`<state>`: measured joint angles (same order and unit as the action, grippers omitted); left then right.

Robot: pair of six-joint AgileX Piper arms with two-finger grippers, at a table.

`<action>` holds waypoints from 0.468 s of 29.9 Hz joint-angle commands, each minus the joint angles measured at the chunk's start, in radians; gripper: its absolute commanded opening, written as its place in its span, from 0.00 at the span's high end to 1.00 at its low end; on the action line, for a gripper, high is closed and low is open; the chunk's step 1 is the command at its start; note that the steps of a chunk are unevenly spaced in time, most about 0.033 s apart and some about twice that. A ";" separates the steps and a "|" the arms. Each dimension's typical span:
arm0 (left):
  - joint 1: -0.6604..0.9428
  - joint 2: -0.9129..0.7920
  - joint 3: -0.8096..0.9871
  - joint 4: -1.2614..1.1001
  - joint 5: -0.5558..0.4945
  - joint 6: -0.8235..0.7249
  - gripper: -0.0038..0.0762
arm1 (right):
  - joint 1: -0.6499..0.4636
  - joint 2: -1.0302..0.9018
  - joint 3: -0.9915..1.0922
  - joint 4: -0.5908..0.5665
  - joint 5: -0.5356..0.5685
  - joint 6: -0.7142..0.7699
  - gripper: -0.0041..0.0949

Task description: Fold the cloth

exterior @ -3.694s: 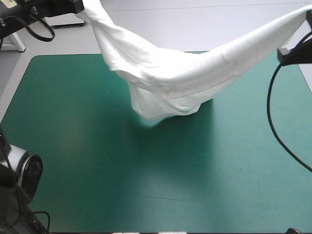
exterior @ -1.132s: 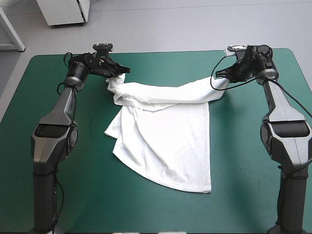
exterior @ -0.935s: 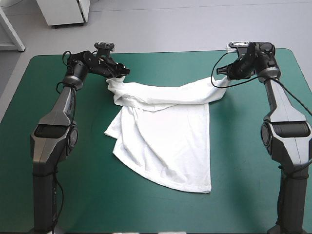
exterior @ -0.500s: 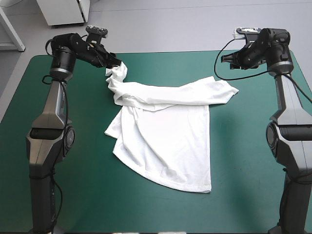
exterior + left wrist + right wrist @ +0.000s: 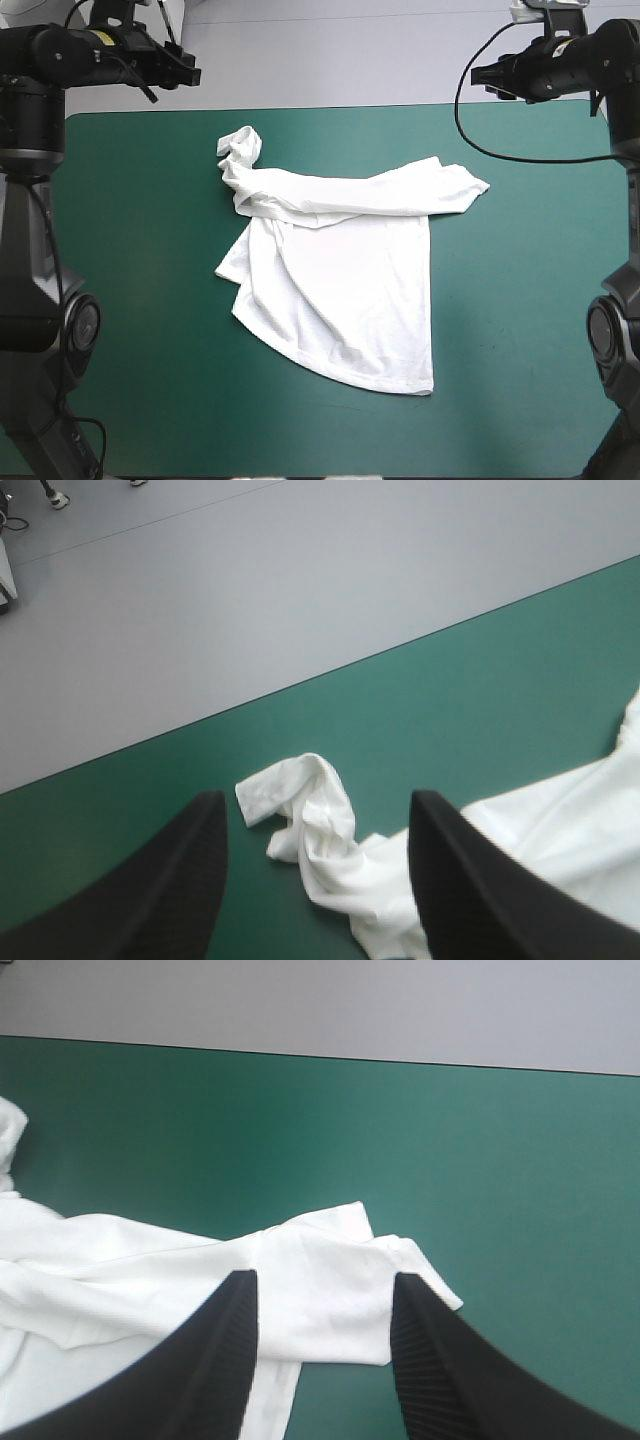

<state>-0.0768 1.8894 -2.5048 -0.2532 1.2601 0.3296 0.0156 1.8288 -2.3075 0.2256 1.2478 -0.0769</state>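
Both tools have their fingers apart: left tool (image 5: 187,72) at upper left, right tool (image 5: 479,76) at upper right. T-shirt (image 5: 340,290) lies partly spread at tabletop (image 5: 120,260) centre.

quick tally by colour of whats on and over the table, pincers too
white: 1, the T-shirt
black: 2, the left pincer and the right pincer, both open
teal-green: 1, the cover
total: 4
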 commanded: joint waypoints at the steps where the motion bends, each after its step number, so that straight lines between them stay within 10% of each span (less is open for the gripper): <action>1: 0.000 -0.144 0.139 0.003 0.028 -0.014 0.46 | 0.012 -0.145 0.087 0.034 0.002 -0.007 0.54; 14: -0.041 -0.420 0.758 0.108 0.026 -0.036 0.49 | 0.184 -0.465 0.640 -0.138 0.002 -0.001 0.55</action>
<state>-0.0915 1.5435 -1.7773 -0.1575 1.2601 0.3129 0.1581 1.4580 -1.7366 0.1380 1.2478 -0.0769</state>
